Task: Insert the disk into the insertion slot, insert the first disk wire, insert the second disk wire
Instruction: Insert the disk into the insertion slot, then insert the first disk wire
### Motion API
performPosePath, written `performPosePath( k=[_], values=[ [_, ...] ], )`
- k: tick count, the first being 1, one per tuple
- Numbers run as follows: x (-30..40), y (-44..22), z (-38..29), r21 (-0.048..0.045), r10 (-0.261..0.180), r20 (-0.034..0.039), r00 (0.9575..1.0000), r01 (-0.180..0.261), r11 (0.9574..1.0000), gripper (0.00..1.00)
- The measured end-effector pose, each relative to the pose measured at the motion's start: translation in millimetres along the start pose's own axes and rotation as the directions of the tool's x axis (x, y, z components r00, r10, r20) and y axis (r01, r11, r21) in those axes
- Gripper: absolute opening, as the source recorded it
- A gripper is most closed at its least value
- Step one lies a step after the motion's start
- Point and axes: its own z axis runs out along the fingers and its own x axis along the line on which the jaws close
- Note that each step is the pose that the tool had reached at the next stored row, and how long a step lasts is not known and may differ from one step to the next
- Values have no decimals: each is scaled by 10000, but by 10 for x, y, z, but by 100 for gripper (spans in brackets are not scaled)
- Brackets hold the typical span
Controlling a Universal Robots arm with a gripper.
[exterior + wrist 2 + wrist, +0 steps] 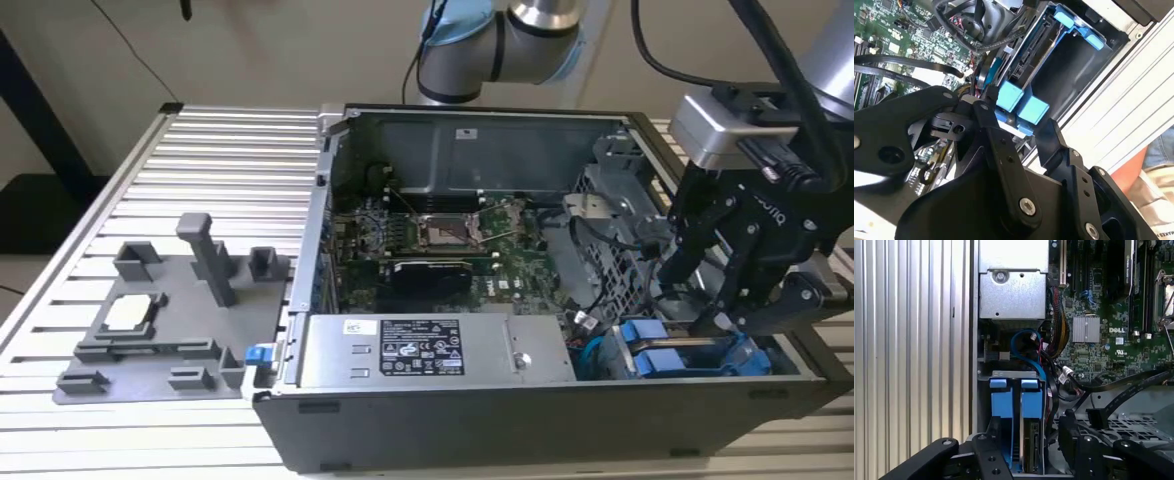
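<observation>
Two blue-framed drives stand side by side in the grey metal cage at the case's front corner, on the exterior view's right. The disk (1032, 405) sits in the insertion slot (1014, 374) with its metal edge showing below the blue tab. My gripper (1029, 432) hangs just above the blue tabs (1019, 105). It is open, one black finger (986, 117) on each side of the tabs, gripping nothing. In the exterior view my gripper (714, 320) hovers over the blue frames (667, 358). A blue cable (1021, 342) and black cables (1114, 385) lie loose beside the cage.
The open case holds a motherboard (441, 235) and a grey power supply box with a sticker (420, 350) next to the cage. A grey fixture plate (160, 320) lies on the slatted aluminium table (227, 150) at the exterior view's left.
</observation>
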Motion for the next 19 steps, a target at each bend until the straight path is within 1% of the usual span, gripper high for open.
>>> performPosePath(
  k=[2,3,4,5,6,8,10,11,12,15,17,19],
  values=[
    [0,0,1,1,0,0,10000,0,10000,58],
    [0,0,2,19,1,2,10000,-1,10000,58],
    [0,1,3,73,2,4,10000,-2,10000,58],
    [-1,0,2,177,0,3,10000,0,9998,58],
    [-1,0,1,337,-3,4,10000,3,9994,58],
    [0,0,1,697,-10,25,10000,8,9976,58],
    [0,0,2,1061,-18,46,10000,13,9944,58],
    [0,0,2,1222,-22,48,10000,16,9925,58],
    [-2,0,1,1309,-28,49,10000,21,9914,58],
    [-20,-24,1,1306,-44,45,10000,38,9914,58],
    [-31,-48,0,1257,-44,29,10000,40,9921,58],
    [-38,-78,-1,1227,-47,26,10000,44,9924,58]
  ],
)
